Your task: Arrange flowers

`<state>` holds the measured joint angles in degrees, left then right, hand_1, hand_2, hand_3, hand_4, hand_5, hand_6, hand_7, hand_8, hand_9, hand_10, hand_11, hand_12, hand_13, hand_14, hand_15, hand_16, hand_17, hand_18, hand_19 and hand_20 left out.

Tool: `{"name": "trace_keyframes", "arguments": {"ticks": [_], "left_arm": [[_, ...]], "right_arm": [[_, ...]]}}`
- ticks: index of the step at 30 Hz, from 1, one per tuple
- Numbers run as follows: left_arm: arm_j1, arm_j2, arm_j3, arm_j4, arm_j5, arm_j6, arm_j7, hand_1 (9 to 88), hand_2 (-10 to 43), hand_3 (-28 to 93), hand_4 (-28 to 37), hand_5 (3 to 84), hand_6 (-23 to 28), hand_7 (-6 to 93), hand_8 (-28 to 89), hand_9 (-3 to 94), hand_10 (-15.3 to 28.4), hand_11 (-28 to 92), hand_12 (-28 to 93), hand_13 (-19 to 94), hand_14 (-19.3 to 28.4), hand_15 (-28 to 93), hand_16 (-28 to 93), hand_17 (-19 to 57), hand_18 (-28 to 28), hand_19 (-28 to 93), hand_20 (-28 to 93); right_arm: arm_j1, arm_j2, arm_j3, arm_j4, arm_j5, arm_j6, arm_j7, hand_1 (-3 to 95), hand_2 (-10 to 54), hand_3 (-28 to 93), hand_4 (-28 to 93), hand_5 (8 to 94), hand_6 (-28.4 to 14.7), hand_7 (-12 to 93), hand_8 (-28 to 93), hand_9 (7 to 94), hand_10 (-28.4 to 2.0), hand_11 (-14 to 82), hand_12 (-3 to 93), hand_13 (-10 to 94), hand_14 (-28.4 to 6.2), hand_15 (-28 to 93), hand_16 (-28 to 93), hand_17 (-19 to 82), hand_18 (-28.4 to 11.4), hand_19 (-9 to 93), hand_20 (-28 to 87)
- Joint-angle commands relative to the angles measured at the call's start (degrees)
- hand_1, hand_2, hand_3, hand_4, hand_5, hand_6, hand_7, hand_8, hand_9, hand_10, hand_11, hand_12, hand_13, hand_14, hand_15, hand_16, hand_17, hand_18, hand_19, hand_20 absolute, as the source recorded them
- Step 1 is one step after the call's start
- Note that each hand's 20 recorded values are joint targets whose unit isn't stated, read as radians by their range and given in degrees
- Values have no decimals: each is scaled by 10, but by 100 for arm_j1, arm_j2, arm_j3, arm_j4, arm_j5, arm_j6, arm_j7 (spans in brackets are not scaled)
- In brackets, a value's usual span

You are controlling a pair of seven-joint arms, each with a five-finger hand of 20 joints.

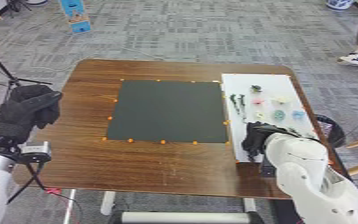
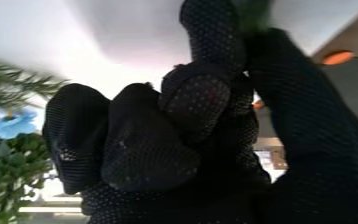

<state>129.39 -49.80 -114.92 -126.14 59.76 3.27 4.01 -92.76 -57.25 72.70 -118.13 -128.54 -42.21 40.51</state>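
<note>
Lay at the tip of the right hand as a green piece, with axis and hold impossible to tell.

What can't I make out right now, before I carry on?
Head view: part of the white board's near end, behind the right hand and its arm.
Head view: the pink flower's kind, too small.
Right wrist view: the green thing, blurred and cut by the edge; held or not, unclear.
Right wrist view: leaves, cut by the edge.
</note>
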Motion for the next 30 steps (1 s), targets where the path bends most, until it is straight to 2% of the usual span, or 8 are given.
{"name": "trace_keyframes", "arguments": {"ticks": [1,10,14,18,24,26,27,30], "left_arm": [[52,-83,-25,-56,-19,-81,-72,393,-6,615,-64,636,-56,736,195,756,123,733,576,725,149,932,399,351,244,932,710],[52,-35,-46,-31,-64,-108,-117,395,-5,614,-65,636,-55,734,198,756,124,733,576,727,148,932,400,353,245,932,712],[52,7,-56,6,-88,-43,-95,394,-5,614,-64,636,-56,734,198,756,124,733,576,727,148,932,401,352,244,932,712],[39,26,-58,36,-121,-41,-105,394,-5,614,-64,637,-55,734,197,756,124,733,576,727,148,932,401,352,246,932,713],[13,45,-45,47,-139,-37,-84,394,-4,614,-64,637,-56,734,198,756,124,734,576,727,148,932,402,352,247,932,714],[20,31,-67,35,-122,-53,-76,394,-5,616,-63,637,-56,734,198,756,124,734,576,727,149,932,402,352,246,932,714],[42,20,-89,22,-109,-42,-70,393,-5,616,-64,636,-56,734,198,756,124,734,576,727,148,932,402,352,245,932,712],[115,-29,-133,1,-139,-4,-59,393,-6,617,-63,636,-57,734,198,756,124,734,576,727,149,932,401,352,244,932,712]], "right_arm": [[-350,20,4,3,-88,-67,48,480,-7,574,24,833,-3,268,323,894,-102,473,493,916,-73,639,481,690,-171,932,554],[-558,105,562,-454,-194,566,-226,489,0,572,69,822,-4,275,367,881,-100,512,522,917,-59,663,489,702,-166,932,586],[-465,92,755,-673,-92,747,-346,484,-7,583,76,822,-1,289,370,885,-100,521,522,921,-57,670,488,707,-168,932,600],[-384,74,857,-865,38,910,-426,479,-10,592,78,825,-2,295,368,887,-98,525,522,924,-55,672,488,709,-169,932,608],[-432,134,941,-992,138,669,-514,464,-14,608,88,827,1,301,370,890,-97,529,521,927,-53,674,489,715,-168,932,619],[-612,193,988,-991,131,776,-594,448,-16,617,95,830,3,306,362,890,-96,531,519,926,-55,674,491,713,-169,932,621],[-650,179,1022,-1004,132,586,-582,415,-9,629,97,829,1,316,338,890,-96,531,518,923,-56,674,494,711,-171,932,626],[-856,193,1079,-990,56,581,-597,351,-34,641,68,823,-2,338,263,886,-98,528,519,916,-61,675,496,699,-176,932,629]]}}
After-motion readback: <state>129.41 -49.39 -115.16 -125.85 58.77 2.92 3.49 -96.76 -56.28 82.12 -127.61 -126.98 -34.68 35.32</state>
